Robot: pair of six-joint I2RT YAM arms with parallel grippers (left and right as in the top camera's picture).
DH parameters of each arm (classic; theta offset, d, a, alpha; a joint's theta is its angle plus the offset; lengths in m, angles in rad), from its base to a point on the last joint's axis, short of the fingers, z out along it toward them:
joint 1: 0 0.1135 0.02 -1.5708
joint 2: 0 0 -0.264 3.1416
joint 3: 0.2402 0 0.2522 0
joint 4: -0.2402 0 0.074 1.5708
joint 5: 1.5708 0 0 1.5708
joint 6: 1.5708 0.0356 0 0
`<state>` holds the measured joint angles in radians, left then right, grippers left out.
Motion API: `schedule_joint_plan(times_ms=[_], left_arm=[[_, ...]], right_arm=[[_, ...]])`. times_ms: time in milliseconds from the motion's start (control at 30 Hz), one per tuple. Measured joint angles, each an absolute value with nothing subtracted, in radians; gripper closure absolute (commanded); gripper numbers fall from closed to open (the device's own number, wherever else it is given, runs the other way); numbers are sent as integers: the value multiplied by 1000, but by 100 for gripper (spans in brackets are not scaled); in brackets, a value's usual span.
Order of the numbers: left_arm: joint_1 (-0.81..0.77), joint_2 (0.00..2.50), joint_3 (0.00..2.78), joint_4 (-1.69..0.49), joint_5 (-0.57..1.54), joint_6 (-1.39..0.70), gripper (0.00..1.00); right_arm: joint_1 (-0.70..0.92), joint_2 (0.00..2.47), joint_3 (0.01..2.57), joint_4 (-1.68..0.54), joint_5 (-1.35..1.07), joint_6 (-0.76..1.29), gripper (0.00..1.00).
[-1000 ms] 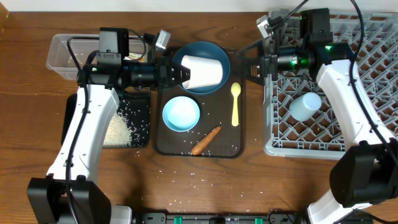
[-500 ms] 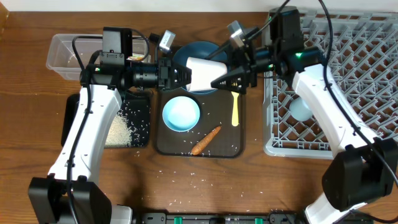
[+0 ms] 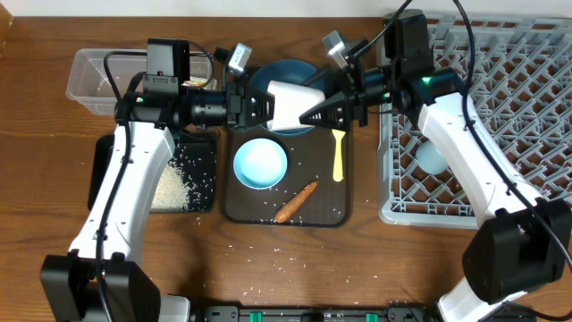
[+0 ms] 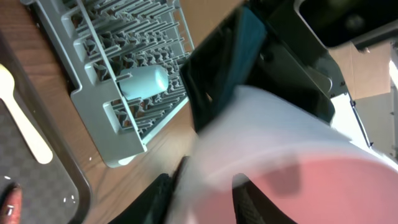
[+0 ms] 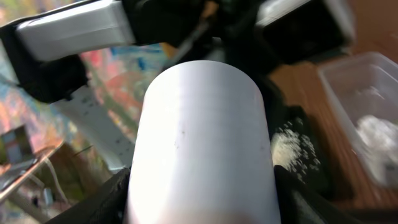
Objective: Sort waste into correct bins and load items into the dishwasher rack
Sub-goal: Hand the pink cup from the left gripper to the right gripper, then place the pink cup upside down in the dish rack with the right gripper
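The pink cup (image 3: 290, 100), white outside and pink inside, hangs on its side over the dark blue plate (image 3: 284, 69). My left gripper (image 3: 264, 107) is opening at its rim, as the left wrist view shows (image 4: 205, 183) with the cup (image 4: 298, 155) filling the frame. My right gripper (image 3: 315, 114) has a finger on each side of the cup's base; the right wrist view (image 5: 202, 190) shows both fingers against the cup (image 5: 202, 137). The light blue cup (image 3: 432, 156) lies in the grey rack (image 3: 509, 107). The bowl (image 3: 260, 164), yellow spoon (image 3: 339, 150) and carrot stick (image 3: 296, 201) lie on the brown tray (image 3: 332, 213).
The black tray (image 3: 201, 161) at the left holds a heap of rice (image 3: 168, 188). The clear tub (image 3: 89, 76) stands behind it with white tissue inside (image 5: 379, 134). Loose rice grains (image 3: 277, 259) lie on the table in front of the brown tray.
My right arm swung left from the rack to the cup held by my left gripper, and its fingers have come in round the cup. The left arm has stayed still.
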<state>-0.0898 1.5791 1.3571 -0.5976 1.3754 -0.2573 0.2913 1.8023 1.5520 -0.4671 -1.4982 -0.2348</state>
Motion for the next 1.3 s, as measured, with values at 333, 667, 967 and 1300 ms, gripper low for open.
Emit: schedule_joint_plan(times_ms=[333, 667, 967, 1300], left_arm=[[-90, 1580, 1357, -680, 990, -258, 57], [-90, 1580, 1357, -712, 662, -258, 57], [-90, 1580, 1357, -760, 539, -245, 57], [-90, 1580, 1356, -763, 515, -212, 57]], right_arm=[[89, 1768, 1551, -807, -1019, -61, 49], [-231, 1552, 1665, -1312, -408, 27, 38], [-401, 1578, 1708, -1482, -91, 78, 38], [-407, 1822, 1707, -1476, -43, 87, 35]])
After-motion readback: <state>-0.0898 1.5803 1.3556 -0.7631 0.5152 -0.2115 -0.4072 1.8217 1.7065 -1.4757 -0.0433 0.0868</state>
